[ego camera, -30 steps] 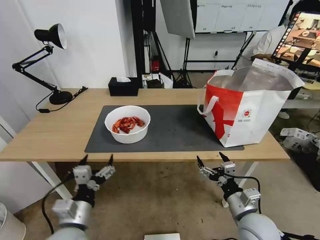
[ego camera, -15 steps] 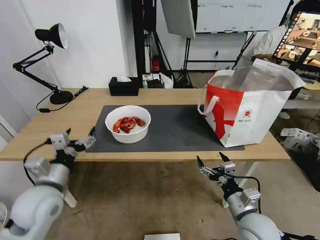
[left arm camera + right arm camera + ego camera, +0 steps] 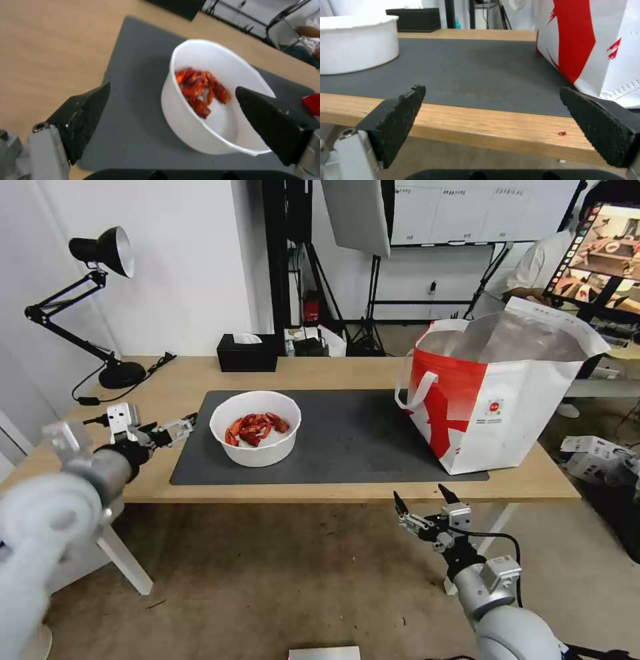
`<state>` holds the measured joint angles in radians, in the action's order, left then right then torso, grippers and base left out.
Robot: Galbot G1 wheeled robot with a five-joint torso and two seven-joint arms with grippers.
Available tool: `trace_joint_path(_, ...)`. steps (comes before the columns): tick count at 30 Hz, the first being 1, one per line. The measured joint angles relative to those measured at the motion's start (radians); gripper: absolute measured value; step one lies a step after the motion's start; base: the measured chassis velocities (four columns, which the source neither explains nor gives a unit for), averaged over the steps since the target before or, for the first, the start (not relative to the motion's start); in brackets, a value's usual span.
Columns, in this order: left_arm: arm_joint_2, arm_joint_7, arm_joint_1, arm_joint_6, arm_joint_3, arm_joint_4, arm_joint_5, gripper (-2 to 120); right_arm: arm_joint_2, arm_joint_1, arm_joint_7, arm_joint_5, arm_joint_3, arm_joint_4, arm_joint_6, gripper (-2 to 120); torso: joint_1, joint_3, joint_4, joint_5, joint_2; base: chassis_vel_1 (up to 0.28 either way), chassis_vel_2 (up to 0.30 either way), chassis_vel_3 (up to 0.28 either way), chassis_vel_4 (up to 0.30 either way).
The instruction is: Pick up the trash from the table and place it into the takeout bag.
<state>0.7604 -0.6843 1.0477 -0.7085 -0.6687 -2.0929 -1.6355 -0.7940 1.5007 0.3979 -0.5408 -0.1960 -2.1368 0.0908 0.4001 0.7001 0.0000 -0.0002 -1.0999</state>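
On the mat (image 3: 347,437), round bowl (image 3: 255,428) sits upright.

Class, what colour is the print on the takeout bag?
Red on white, on the takeout bag; clearest in the head view.

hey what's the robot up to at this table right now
The robot is clearing trash. Its left hand, fingers open, is over the table beside the white bowl of red shells, not touching it. The right hand waits open just in front of the table's front edge. The takeout bag stands open on the right.
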Motion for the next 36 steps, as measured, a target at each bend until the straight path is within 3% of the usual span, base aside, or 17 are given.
trace_joint_path(4,-0.026,-0.031,-0.064,-0.033,0.020,0.068,-0.104,100,0.000,0.000,0.000,0.000,0.000,0.000,0.000,100,0.000,0.000,0.0002,0.0001,0.000,0.000,0.000,0.000,0.000)
trace_joint_path(16,-0.025,-0.054,-0.289,-0.035,0.154,0.253,-0.242,100,0.000,0.000,0.000,0.000,0.000,0.000,0.000,100,0.000,0.000,0.0000,0.0002,0.000,0.000,0.000,0.000,0.000)
trace_joint_path(36,0.022,-0.034,-0.432,-0.029,0.342,0.377,-0.201,100,0.000,0.000,0.000,0.000,0.000,0.000,0.000,100,0.000,0.000,0.0001,0.0002,0.000,0.000,0.000,0.000,0.000)
